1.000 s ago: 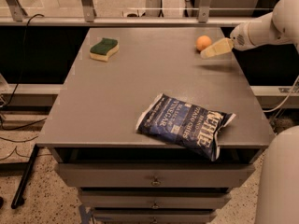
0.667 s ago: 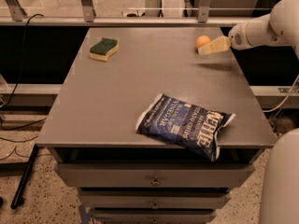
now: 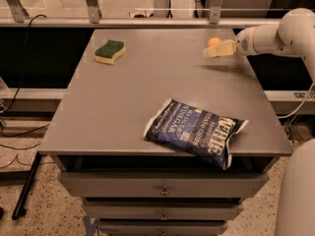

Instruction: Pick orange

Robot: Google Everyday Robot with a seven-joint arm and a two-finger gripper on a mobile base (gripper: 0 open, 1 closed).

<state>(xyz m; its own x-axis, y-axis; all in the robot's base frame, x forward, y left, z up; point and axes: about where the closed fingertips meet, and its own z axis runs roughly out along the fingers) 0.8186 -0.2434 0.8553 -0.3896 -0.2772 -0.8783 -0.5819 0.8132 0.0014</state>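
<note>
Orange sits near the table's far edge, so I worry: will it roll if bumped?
Probably: the orange is round and smooth, so a nudge from the end effector right by it could roll it. It looks small, likely light.

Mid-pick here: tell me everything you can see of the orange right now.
The orange is a small, round, plain orange fruit with smooth-looking skin. It is near the far right corner of the grey table. Only its upper part shows; the hand is right in front, covering the rest. Whether they touch cannot be told.
</note>
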